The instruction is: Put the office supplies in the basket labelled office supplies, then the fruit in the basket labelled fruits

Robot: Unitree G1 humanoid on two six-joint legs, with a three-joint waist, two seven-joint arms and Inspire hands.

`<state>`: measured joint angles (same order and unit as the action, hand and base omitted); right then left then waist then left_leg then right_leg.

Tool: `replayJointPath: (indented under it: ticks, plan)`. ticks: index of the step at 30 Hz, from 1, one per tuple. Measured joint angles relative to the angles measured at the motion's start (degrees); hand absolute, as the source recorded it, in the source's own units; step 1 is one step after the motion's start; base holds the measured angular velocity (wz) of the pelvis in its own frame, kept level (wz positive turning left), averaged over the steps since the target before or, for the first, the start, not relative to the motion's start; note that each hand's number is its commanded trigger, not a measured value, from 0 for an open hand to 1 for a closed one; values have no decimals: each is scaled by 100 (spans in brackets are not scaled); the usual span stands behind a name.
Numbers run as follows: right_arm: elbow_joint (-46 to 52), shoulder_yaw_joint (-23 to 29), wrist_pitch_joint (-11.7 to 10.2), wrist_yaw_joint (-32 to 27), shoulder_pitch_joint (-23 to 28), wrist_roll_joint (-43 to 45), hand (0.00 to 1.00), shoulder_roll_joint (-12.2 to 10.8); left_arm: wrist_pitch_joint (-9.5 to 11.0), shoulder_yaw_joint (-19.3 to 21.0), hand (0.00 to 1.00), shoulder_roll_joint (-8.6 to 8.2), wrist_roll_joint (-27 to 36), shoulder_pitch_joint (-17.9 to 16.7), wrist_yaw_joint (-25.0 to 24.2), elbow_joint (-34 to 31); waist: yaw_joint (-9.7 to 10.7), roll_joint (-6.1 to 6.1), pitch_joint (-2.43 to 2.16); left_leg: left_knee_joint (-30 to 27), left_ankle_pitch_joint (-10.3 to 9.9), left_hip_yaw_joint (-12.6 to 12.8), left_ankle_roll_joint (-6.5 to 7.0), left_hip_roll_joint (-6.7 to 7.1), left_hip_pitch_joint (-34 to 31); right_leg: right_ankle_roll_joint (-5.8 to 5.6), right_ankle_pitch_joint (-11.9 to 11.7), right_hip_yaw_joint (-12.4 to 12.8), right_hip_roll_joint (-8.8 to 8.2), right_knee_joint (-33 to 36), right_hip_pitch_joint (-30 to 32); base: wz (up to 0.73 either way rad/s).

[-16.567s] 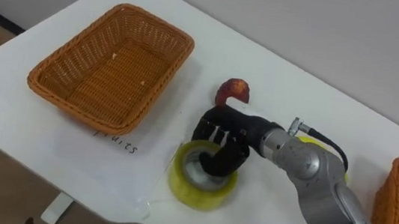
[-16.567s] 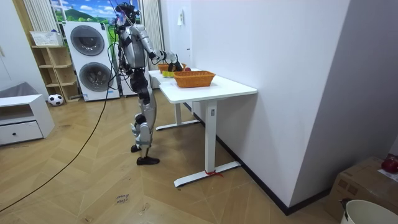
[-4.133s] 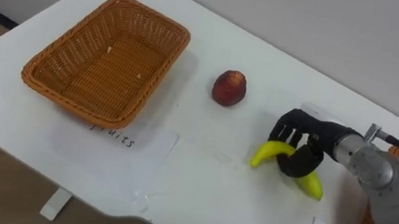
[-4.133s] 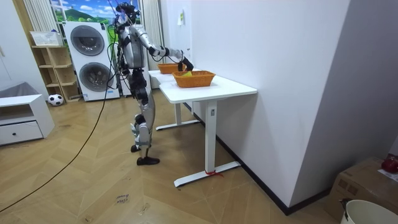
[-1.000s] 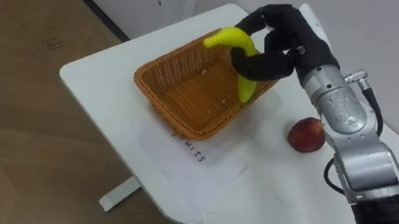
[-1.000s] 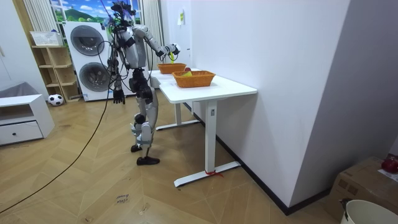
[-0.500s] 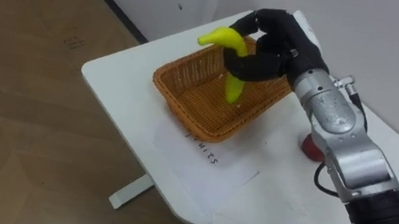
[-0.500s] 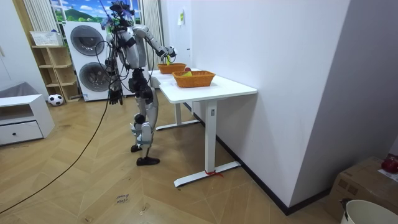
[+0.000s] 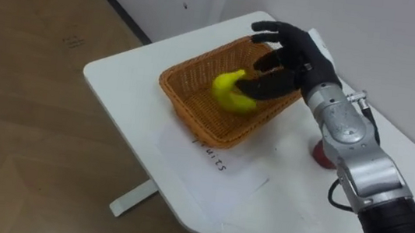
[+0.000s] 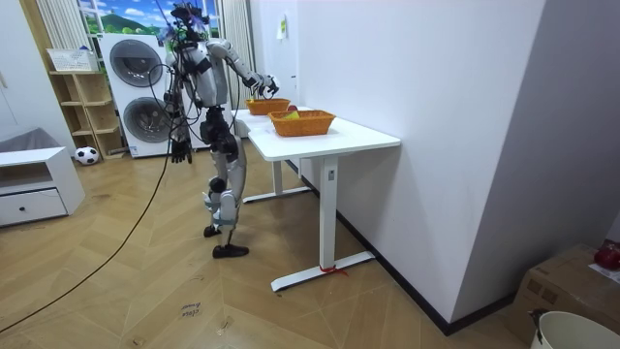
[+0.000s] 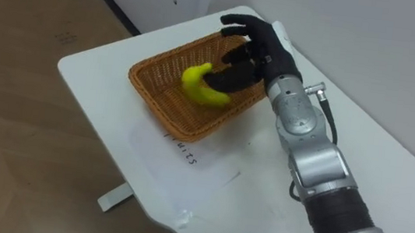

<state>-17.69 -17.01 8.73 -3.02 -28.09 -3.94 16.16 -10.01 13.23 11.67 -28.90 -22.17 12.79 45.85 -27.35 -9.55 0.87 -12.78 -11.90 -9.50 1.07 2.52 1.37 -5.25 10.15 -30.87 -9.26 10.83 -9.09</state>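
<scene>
A yellow banana (image 9: 230,92) lies inside the brown wicker basket (image 9: 184,104) at the table's left end. My right hand (image 9: 296,51) hovers over the basket's far right side, open, with fingers spread. Its thumb is close beside the banana and nothing is in its grasp. A red peach (image 9: 319,154) sits on the table right of the basket, mostly hidden behind my right forearm. In the room view I stand at the table's long side, right arm stretched over the basket (image 10: 268,106), while my left hand (image 10: 178,149) hangs by my side.
A paper label (image 9: 214,160) lies on the white table (image 9: 141,78) in front of the basket, near the front edge. A second wicker basket (image 10: 302,122) stands further along the table. Washing machines (image 10: 136,92) stand behind me.
My right hand has opened and let go of the banana, which has dropped from above the rim into the basket. The hand stays over the basket.
</scene>
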Motion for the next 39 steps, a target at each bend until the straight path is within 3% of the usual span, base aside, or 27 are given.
replayJointPath:
  ticks: [27,34,39]
  plan:
    - [-25,1,-2,-124,-3,-15,0,2,3,-15,0,0,9,13,-46,-19,46,-1,15,10,-13,147,40,12,19,-12,-5,24,-37,2,15,-1]
    - [-151,11,-175,-407,-2,-147,0,1,9,-164,0,1,7,12,77,-45,193,110,66,-15,-14,149,42,17,0,-21,-11,78,-38,-6,23,0]
    - [-265,53,-240,-771,-2,-308,0,1,17,-170,0,-11,2,10,81,-45,260,267,12,3,-14,301,43,-8,28,-21,-11,103,-38,-6,65,-10]
